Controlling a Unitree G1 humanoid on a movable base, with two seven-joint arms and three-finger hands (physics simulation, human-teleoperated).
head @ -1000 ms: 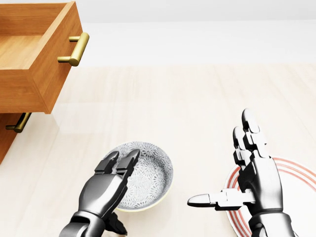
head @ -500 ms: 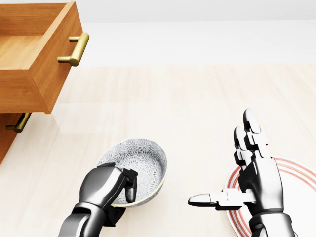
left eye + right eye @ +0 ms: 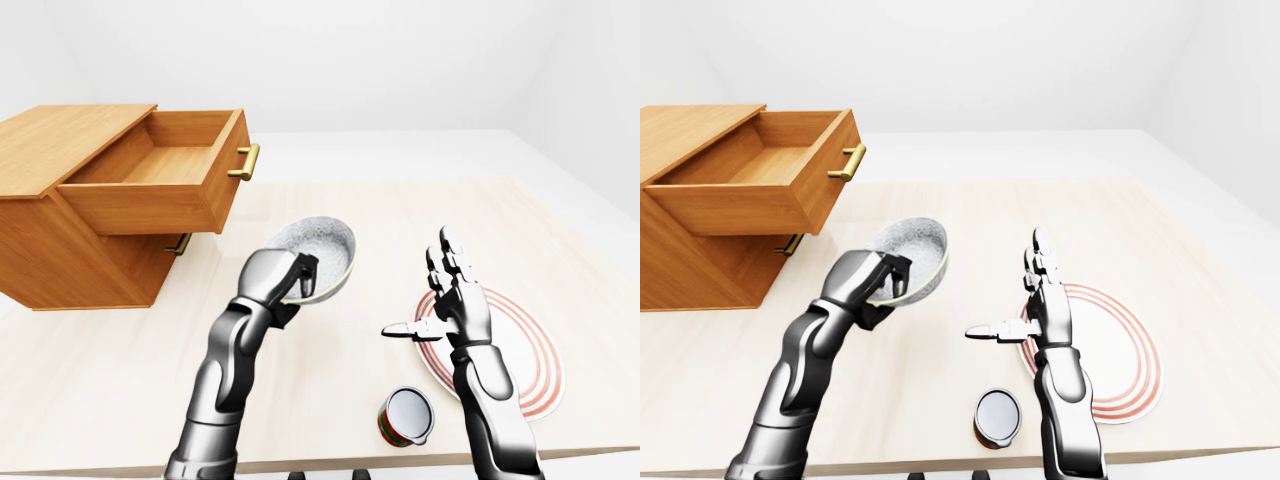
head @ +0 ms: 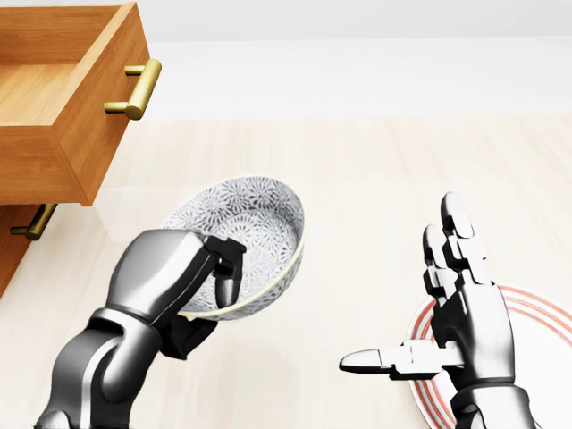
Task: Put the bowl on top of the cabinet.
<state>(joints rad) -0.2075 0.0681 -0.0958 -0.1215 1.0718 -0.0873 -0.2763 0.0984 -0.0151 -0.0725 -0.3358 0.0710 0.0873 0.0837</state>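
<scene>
- Above the table (image 3: 330, 200), the left hand (image 4: 179, 277) pinches the tilted bowl (image 4: 246, 237) by its rim, lifted clear.
- Right hand (image 4: 460, 308) hovers, fingers spread, holding nothing.
- Level the bowl; clear the open drawer (image 3: 165, 180) to reach the cabinet (image 3: 70, 130) top.

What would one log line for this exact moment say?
left robot hand: shut on bowl, held above table | right robot hand: open over plate | cabinet top drawer: open

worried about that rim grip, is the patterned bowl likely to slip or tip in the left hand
Possibly. The left hand pinches only one edge of the bowl, which sits tilted, so it may swing. It looks rigid and glazed, probably slippery and breakable if dropped.
</scene>
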